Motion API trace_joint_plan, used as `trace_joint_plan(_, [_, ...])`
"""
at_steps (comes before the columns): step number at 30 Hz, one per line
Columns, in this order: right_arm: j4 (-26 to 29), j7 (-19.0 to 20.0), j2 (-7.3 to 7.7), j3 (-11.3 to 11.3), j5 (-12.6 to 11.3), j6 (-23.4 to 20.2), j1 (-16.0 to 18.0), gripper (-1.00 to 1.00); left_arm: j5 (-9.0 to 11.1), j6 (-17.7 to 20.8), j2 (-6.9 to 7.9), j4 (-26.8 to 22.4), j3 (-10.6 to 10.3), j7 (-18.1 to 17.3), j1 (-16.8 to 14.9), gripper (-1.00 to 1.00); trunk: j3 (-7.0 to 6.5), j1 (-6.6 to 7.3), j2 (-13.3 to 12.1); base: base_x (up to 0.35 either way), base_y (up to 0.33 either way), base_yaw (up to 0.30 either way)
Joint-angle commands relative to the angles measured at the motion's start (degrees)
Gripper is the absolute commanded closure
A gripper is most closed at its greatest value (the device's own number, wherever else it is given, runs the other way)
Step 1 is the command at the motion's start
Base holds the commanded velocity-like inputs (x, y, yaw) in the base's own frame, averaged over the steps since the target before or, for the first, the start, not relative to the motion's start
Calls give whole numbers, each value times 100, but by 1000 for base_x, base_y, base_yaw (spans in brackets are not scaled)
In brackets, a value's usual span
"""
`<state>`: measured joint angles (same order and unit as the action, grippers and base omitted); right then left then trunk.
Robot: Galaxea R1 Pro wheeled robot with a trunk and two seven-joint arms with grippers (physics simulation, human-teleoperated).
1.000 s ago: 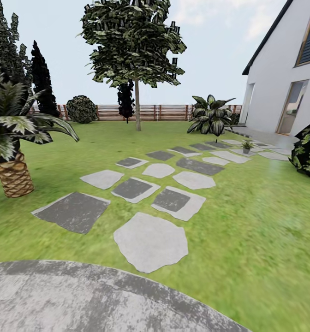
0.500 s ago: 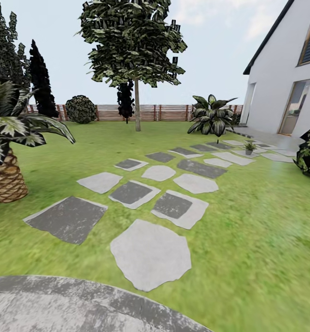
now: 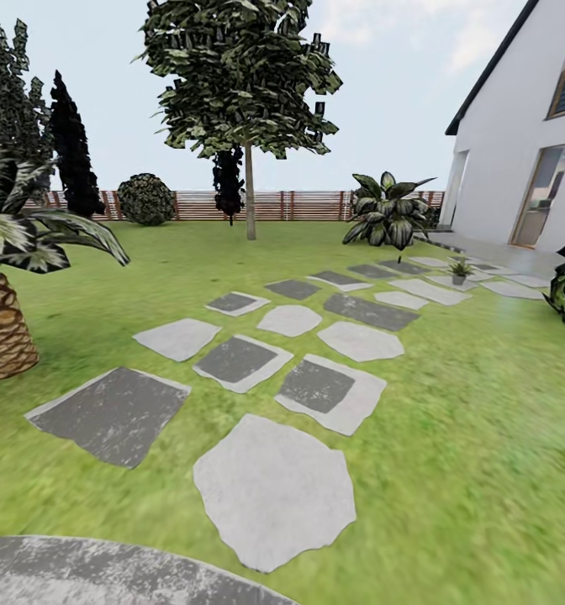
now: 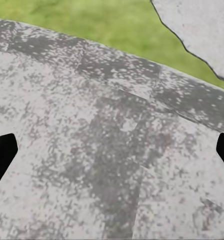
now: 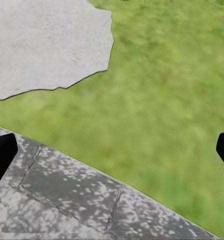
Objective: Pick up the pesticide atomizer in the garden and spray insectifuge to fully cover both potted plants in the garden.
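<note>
Left gripper (image 4: 112, 150): both dark fingertips sit at opposite edges of the left wrist view, spread wide, released, nothing between them; below it is mottled grey round paving (image 4: 92, 160), with a strip of lawn (image 4: 92, 20) and the corner of a stone slab (image 4: 202, 30) beyond. Right gripper (image 5: 112, 150): same pose, fingertips far apart, released, empty; it hangs over the paving rim and lawn, with a light slab just past the grass. Head view: stepping-stone path (image 3: 274, 487) runs across the lawn toward a white house (image 3: 518, 151). 1 potted plant (image 3: 460, 270) stands on a far slab near the house, just beside a big striped-leaf bush (image 3: 388, 214). Palm trunk (image 3: 1, 332) at left, tall tree (image 3: 240, 76) mid-lawn, slatted fence (image 3: 291, 204) at the back. Atomizer location: can't tell
</note>
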<state>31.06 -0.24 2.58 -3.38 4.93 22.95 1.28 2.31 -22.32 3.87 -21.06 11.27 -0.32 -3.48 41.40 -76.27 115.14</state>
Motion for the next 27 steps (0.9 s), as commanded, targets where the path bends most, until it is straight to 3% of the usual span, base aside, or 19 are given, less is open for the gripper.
trace_joint_plan(1, [-3, -2, -3, -23, 52, 17, 3, -100, 23, -18, 0, 5, 0, -3, -4, -100, 6, -3, 2, 339, 0, 0])
trace_joint_plan(27, [-3, -2, -3, -36, 52, 23, 3, -100, 22, -18, 0, 5, 3, -3, -4, -100, 6, -3, 2, 339, 0, 0])
